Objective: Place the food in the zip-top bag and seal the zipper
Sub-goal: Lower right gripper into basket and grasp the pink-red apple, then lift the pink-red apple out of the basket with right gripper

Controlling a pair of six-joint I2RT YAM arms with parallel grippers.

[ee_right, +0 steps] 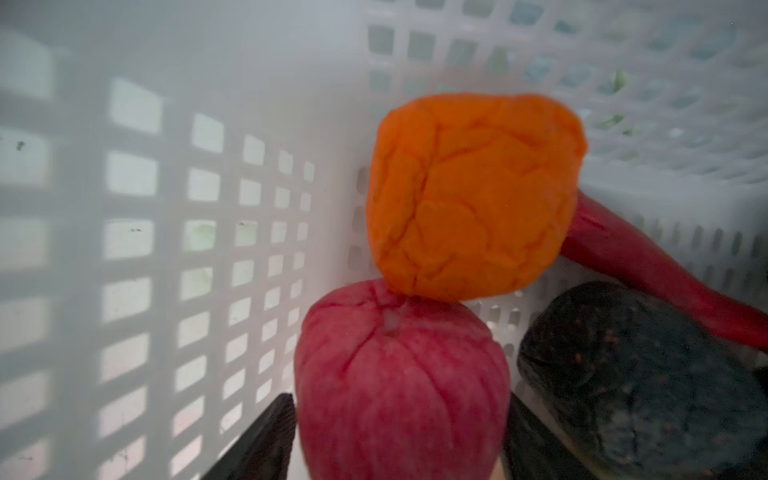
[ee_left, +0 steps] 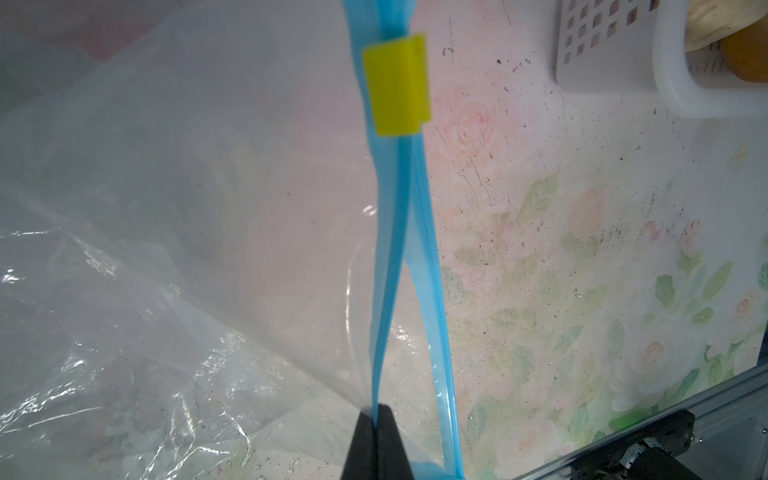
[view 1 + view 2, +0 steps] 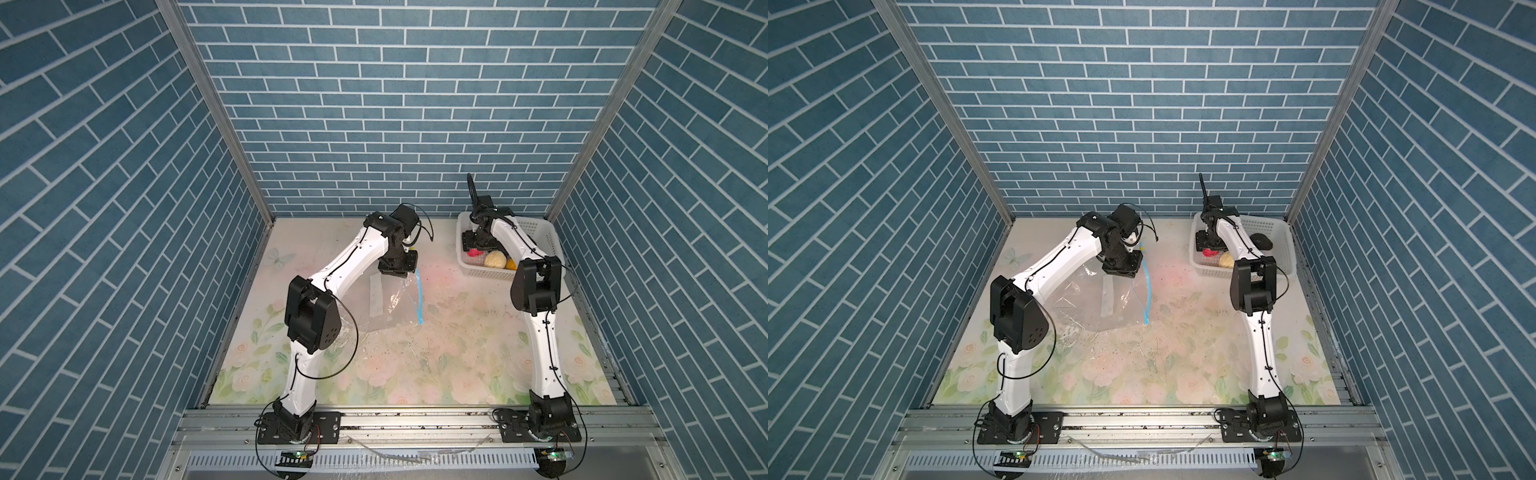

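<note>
The white basket [image 3: 490, 272] is the place to read everything from. All the food that can be seen lies inside it, none in the zip-top bag [image 3: 386, 307], so the filling seems barely begun.

The bag lies on the tabletop [image 3: 457, 332] well apart from the basket, on its left-arm side, with the zipper [image 2: 392, 249] along the edge that faces the basket. That looks deliberate: the mouth faces the way the food will come.

The left gripper [image 2: 377, 409] is at that edge. Its fingers [image 2: 361, 440] are closed tight on one lip of the blue strip and lift it off the other lip, so a narrow slit gapes between them. The yellow slider [image 2: 395, 85] sits at the strip's far end, which leaves the track unzipped. I judge this hold to be there to keep the mouth open, though the gap looks slim for the rounder pieces.

The right gripper [image 1: 400, 399] is down inside the basket. Its fingers [image 1: 270, 440] stand apart on either side of the pink piece [image 1: 399, 374], right at its flanks. Whether they are pressing on it I cannot tell. The pink piece rests against the basket wall, with the orange piece [image 1: 473, 195] touching its top, the black lump [image 1: 644, 374] just beside it and the red strip [image 1: 623, 257] behind. A lift may nudge the orange one. The cream piece [image 3: 496, 261] lies at the basket's near side.
</note>
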